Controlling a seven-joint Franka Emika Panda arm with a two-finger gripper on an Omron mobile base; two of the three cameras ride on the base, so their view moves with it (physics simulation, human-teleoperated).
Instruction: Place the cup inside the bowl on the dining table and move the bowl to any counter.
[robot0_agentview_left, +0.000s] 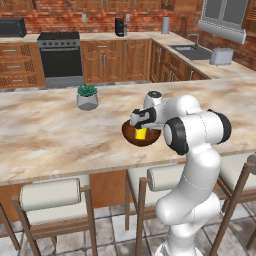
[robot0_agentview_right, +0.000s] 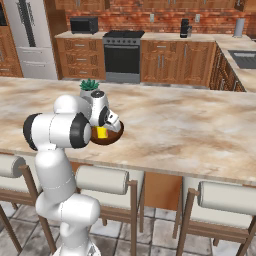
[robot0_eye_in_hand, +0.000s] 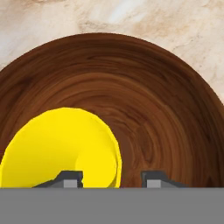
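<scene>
The yellow cup (robot0_eye_in_hand: 61, 148) sits inside the dark brown wooden bowl (robot0_eye_in_hand: 144, 109), off to one side of its glossy floor. The bowl rests on the veined marble dining table (robot0_agentview_left: 45, 135), near the edge by the stools. Directly above, the gripper (robot0_eye_in_hand: 111, 178) points down into the bowl; its fingertips (robot0_eye_in_hand: 153, 178) stand apart, one over the cup's mouth and one beside its rim, gripping nothing. A grey faceted plant pot (robot0_agentview_left: 87, 100) stands nearby on the table, apart from the bowl.

Glossy wooden bowl (robot0_eye_in_hand: 131, 100); smooth yellow cup (robot0_eye_in_hand: 57, 148); marble dining table (robot0_eye_in_hand: 144, 22).
</scene>
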